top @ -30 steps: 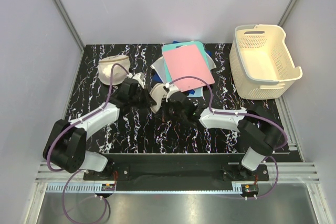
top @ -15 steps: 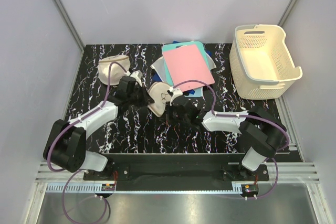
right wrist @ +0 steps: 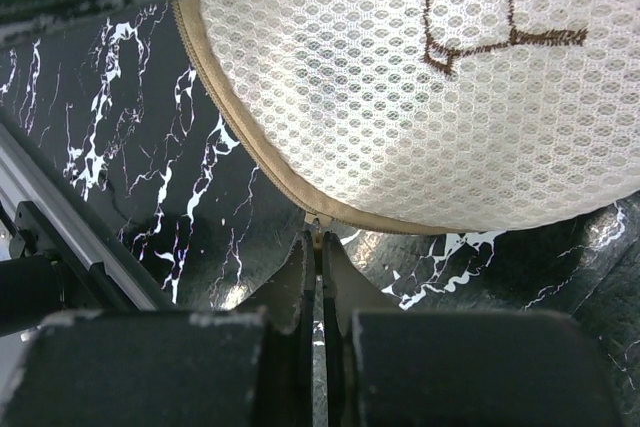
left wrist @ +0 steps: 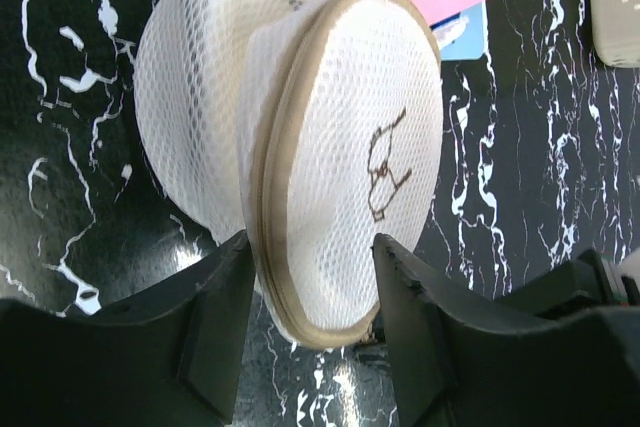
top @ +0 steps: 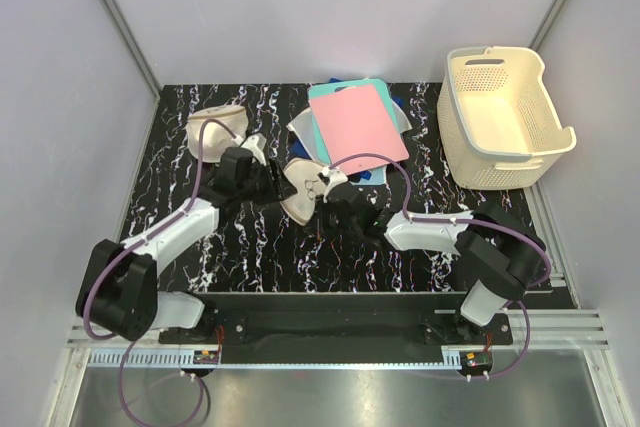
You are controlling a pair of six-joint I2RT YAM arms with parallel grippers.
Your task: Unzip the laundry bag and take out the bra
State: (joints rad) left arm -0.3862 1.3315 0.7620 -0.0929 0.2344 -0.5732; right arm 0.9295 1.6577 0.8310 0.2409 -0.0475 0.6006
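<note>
The laundry bag [top: 300, 190], a cream mesh dome with a tan zipper rim and a dark squiggle on its face [left wrist: 385, 162], stands on edge mid-table. My left gripper [top: 268, 183] is open, its fingers straddling the bag's lower rim [left wrist: 312, 247]. My right gripper [top: 322, 207] is shut on the zipper pull [right wrist: 319, 230] at the bottom of the rim [right wrist: 320, 247]. The zipper looks closed along the stretch I can see. The bra is hidden.
A plain cream pouch [top: 215, 130] lies at the back left. Pink and teal boards [top: 358, 125] are stacked behind the bag. A cream plastic basket [top: 500, 117] stands at the back right. The table is black marble-patterned.
My left jaws have parted from a tight grip on the bag's rim. The right gripper drew back toward its base with the pull, and the bag's face turned up.
</note>
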